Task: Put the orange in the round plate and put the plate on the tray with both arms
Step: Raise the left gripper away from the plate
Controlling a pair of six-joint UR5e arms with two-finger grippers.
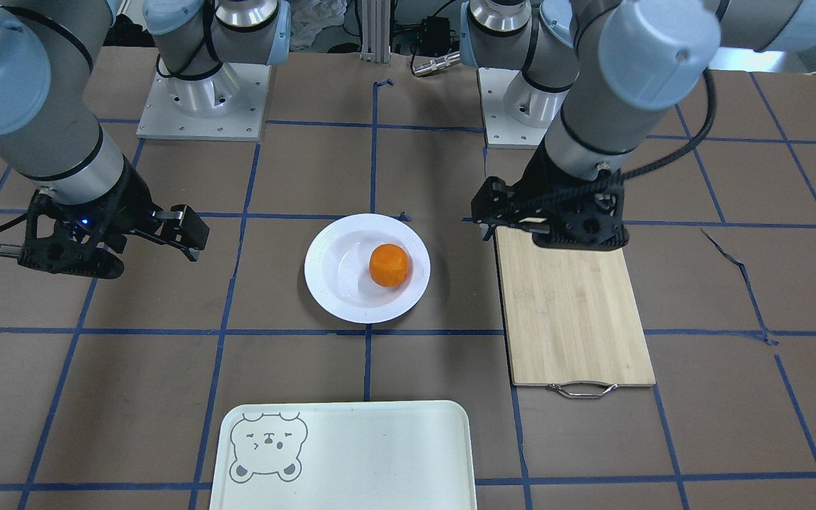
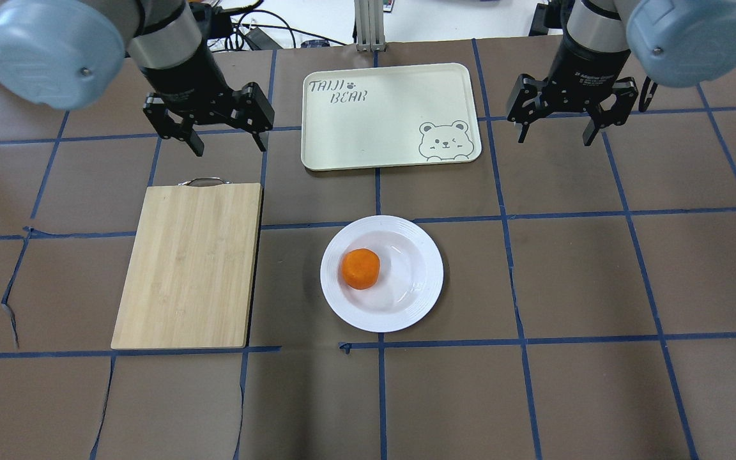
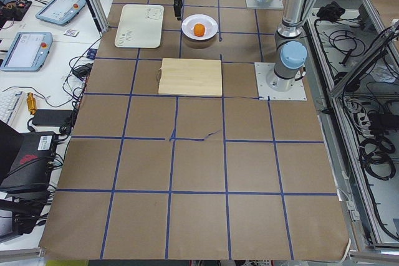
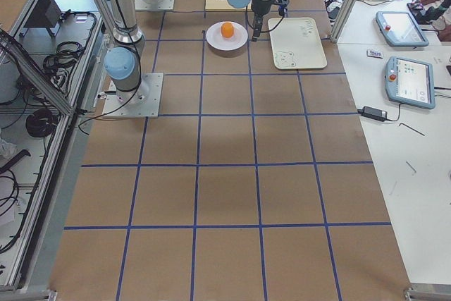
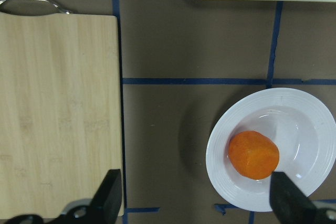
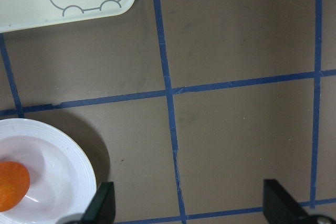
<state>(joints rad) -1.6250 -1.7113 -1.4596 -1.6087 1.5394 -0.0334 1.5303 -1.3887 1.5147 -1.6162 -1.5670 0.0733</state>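
The orange [image 2: 361,269] lies inside the white round plate [image 2: 429,276], left of its centre, at the middle of the table. The cream tray [image 2: 381,115] with a bear drawing sits on the table beyond the plate and holds nothing. My left gripper [image 2: 227,139] hangs open and empty above the table, left of the tray and between the board and the plate. My right gripper [image 2: 555,137] hangs open and empty to the right of the tray. In the left wrist view the orange [image 5: 253,155] and the plate [image 5: 220,166] lie ahead of the right fingertip.
A bamboo cutting board [image 2: 189,265] with a metal handle lies left of the plate, bare. Blue tape lines grid the brown table cover. Both arm bases stand at the robot's edge of the table [image 1: 202,99].
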